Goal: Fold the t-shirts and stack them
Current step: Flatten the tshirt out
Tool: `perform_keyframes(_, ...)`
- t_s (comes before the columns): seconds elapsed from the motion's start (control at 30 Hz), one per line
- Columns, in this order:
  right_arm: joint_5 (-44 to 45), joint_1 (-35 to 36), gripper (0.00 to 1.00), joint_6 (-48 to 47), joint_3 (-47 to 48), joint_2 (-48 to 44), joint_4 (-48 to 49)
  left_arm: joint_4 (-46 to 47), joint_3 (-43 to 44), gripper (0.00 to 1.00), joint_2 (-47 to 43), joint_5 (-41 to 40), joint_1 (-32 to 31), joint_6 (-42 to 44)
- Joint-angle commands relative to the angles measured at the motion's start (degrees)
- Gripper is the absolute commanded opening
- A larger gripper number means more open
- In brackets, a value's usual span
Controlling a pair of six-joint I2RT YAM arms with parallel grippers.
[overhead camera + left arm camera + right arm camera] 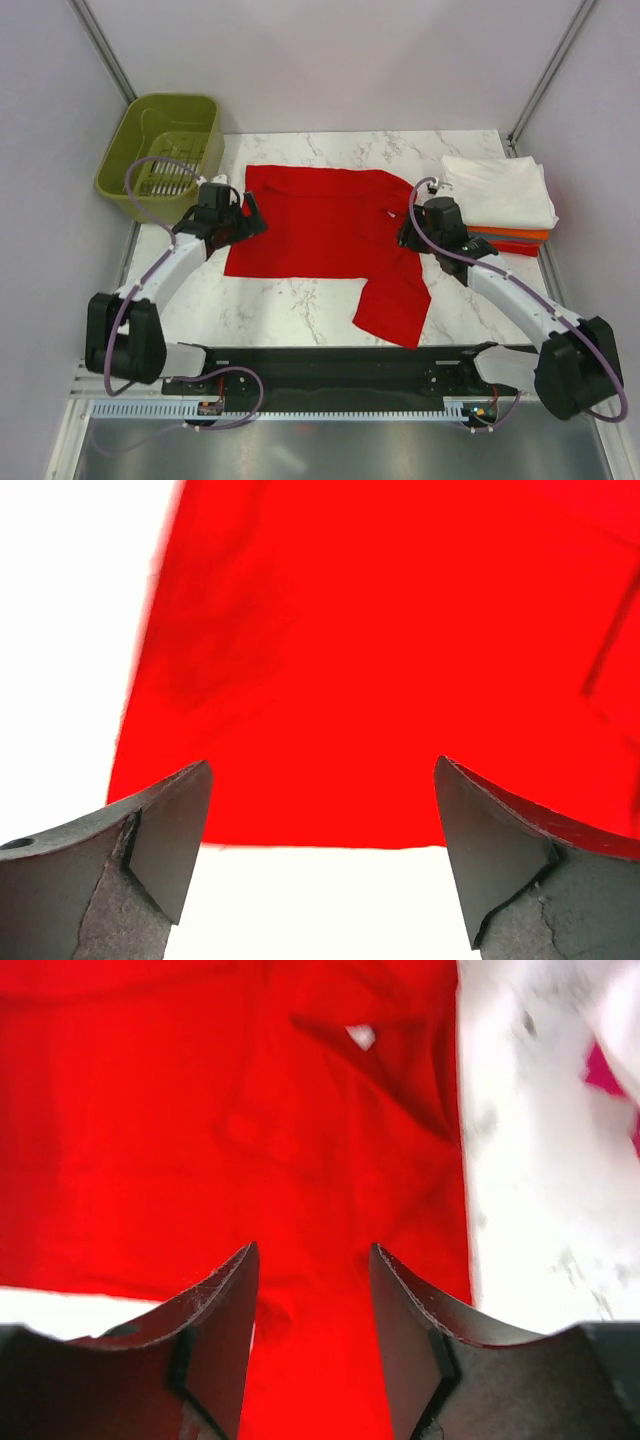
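Top external view: soft bright red t-shirt [320,225] spread flat at mid-table on a glossy, grey-veined white marble table [290,310], body roughly rectangular, one short sleeve angled toward the near edge at the right. Left gripper [252,213] at the shirt's left edge, right gripper [408,236] at its right side, near the collar. At the far right corner, a stack of folded rectangles: slightly rumpled white shirt [500,190] on top, orange shirt [520,235] under it, red folded shirt [520,248] showing as a sliver at the bottom. Olive-green slotted plastic basket [165,150] off the far left corner. Left wrist view: matte dark wedge-shaped fingers [165,840] splayed wide and released, straight cloth edge lying between the tips, washed-out tabletop below. Right wrist view: right gripper half open and closing, curved fingers [225,1330] closer together, above creased red fabric, collar opening and small white tag ahead.
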Motion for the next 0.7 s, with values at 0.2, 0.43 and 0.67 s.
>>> perform_keyframes(0.2, 4.61, 6.27, 0.53, 5.98, -11.45, -15.86, -13.58, 5.85, -21.48, 0.94, -25.17, -13.75, 0.68, -13.42)
perform_keyframes(0.43, 7.07, 11.99, 0.5, 13.19, -13.3, -18.78, -22.72, 3.14, -22.99, 0.79, -18.6, -15.52, 3.65, -19.57)
perform_keyframes(0.67, 6.55, 15.15, 0.49, 16.53, -14.97, -22.71, -24.23, 3.84, -21.85, 0.74, -10.25, -14.46, 8.23, -23.71)
